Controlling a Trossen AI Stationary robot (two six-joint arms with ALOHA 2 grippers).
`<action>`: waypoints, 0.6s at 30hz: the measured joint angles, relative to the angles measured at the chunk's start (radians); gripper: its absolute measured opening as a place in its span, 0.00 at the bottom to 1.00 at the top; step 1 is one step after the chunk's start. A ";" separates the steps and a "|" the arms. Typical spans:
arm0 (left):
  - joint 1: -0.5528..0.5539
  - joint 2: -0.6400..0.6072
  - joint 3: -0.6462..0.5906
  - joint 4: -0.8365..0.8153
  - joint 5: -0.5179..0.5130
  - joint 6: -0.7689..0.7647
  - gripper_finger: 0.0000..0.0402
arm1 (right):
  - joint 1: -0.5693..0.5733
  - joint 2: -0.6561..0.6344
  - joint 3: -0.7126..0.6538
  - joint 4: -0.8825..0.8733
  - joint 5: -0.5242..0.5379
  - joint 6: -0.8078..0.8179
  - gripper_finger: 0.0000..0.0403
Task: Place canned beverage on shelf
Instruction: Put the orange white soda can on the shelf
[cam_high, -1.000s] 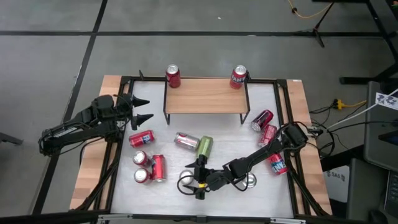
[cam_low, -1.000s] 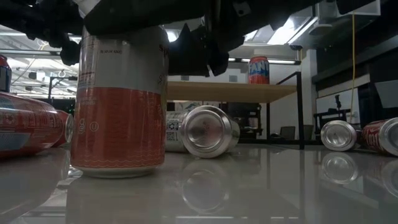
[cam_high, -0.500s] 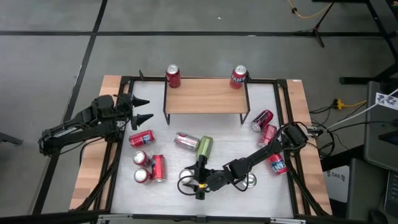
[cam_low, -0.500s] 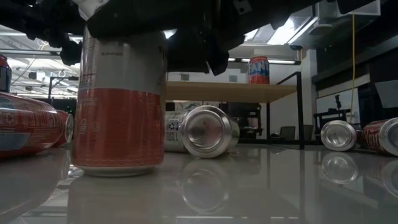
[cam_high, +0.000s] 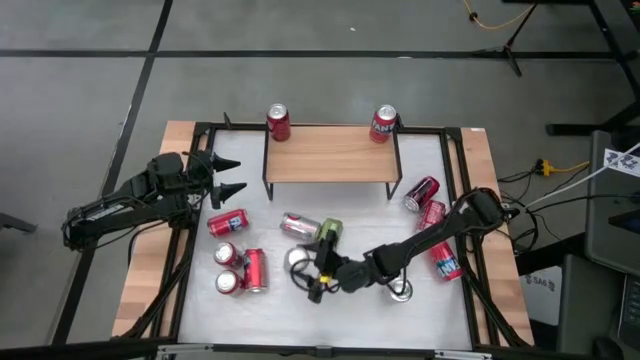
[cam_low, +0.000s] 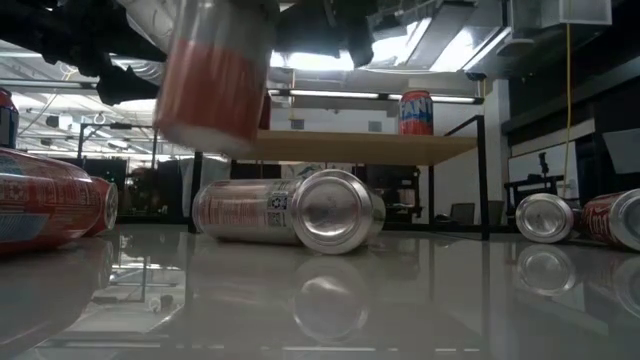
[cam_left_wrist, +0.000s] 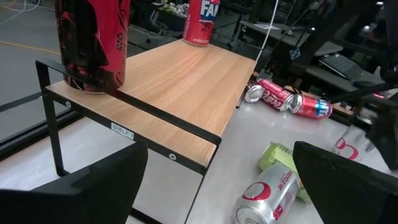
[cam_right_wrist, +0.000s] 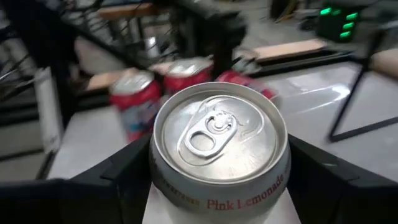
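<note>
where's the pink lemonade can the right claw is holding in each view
high view: pink lemonade can at lower centre, in the right claw.
low view: upper left, off the table.
left wrist view: cannot tell; only a blur at the right edge.
right wrist view: fills the centre, top up.
Shared landmark: the shelf.

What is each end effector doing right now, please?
Left end effector: open, holding nothing.
Right end effector: closed on a can, lifted off the table.
</note>
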 joint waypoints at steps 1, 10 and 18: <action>0.000 0.000 0.000 0.000 0.000 -0.007 0.99 | -0.009 -0.013 0.000 0.000 0.019 -0.004 0.71; 0.000 0.000 0.000 0.000 0.000 -0.025 0.99 | -0.143 -0.107 0.000 0.039 0.145 -0.048 0.71; 0.000 0.000 0.000 0.000 0.000 -0.025 0.99 | -0.266 -0.168 0.000 0.040 0.278 -0.101 0.71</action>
